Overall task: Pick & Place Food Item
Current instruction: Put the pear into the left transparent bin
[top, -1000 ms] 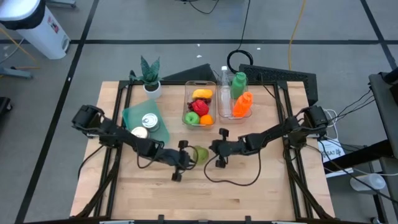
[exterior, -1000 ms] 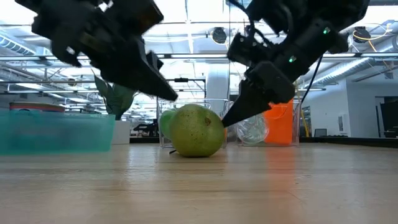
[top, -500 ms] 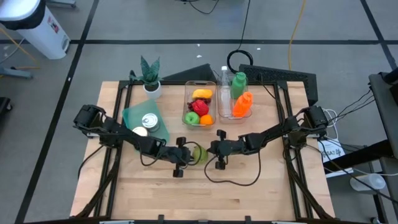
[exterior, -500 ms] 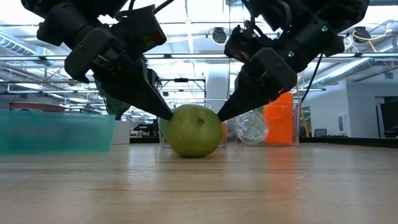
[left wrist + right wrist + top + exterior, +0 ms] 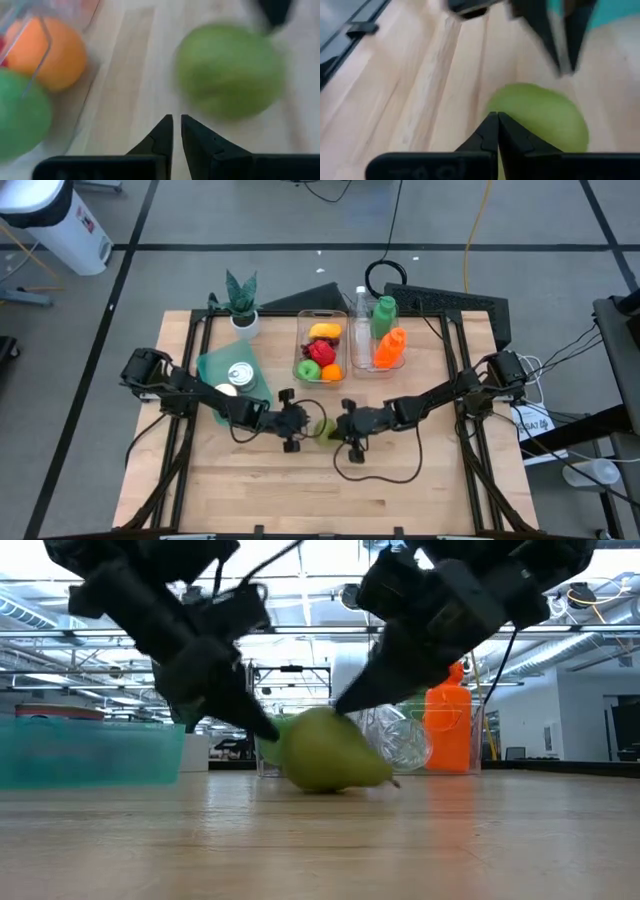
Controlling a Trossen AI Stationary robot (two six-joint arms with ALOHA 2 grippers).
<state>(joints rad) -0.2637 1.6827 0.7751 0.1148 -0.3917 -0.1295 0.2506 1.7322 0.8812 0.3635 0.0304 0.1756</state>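
Observation:
A green pear (image 5: 322,427) (image 5: 330,750) lies on its side on the wooden table (image 5: 300,490), near its middle, with its stem end (image 5: 394,780) low. My left gripper (image 5: 305,424) (image 5: 176,120) comes from the table's left with its fingers shut, their tips just beside the pear (image 5: 227,70). From the right, my shut right gripper (image 5: 337,426) (image 5: 495,117) stands with its tips at the pear (image 5: 537,120). Both point slanting down. My left gripper's shut tips (image 5: 268,728) stand at the pear's left flank; I cannot tell whether they touch it. My right gripper's shut fingertips (image 5: 345,705) rest against the pear's upper side (image 5: 507,107), slanting down from the table's right. The pear lies on the table.
At the far middle stand a clear bin (image 5: 300,330) of fruit and a bin with bottles (image 5: 380,345). A teal tray (image 5: 215,363) with cans and a potted plant (image 5: 241,300) are at the far left. The near half of the table is bare wood.
My left gripper has moved toward the pear and the far edge, turning as it went. My right gripper's wrist has swung, tips staying at the pear. The pear has turned between the two tips, still lying on its side.

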